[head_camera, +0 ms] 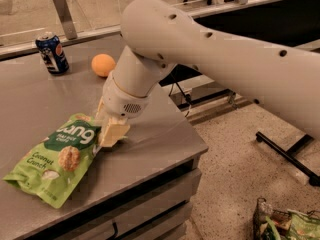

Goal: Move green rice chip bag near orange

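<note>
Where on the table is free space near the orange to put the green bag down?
The widest bare patch of the table lies between the soda can, the orange and the green rice chip bag. Right of the orange it is crowded: the arm and gripper, at the bag's corner.

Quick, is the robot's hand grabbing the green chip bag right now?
Gripper: down at the top right corner of the green rice chip bag; open, closed or holding cannot be told.
</note>
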You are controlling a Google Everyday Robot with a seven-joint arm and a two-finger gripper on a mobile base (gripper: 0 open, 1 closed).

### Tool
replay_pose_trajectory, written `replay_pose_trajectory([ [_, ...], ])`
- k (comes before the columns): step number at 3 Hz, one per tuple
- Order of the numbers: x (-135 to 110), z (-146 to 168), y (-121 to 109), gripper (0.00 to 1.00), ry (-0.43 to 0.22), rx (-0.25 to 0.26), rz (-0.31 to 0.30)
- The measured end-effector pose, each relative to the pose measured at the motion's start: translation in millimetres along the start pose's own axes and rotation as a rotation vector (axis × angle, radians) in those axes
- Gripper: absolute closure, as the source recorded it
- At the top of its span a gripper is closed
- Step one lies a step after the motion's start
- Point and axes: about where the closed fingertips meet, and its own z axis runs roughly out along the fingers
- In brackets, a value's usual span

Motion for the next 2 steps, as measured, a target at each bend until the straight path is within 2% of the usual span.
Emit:
replay_pose_trajectory([
  [1, 12, -23, 0, 1.0, 0.051, 0.057, 0.066],
  [2, 30, -65, 6, 1.0, 0.14, 0.164, 0.163],
])
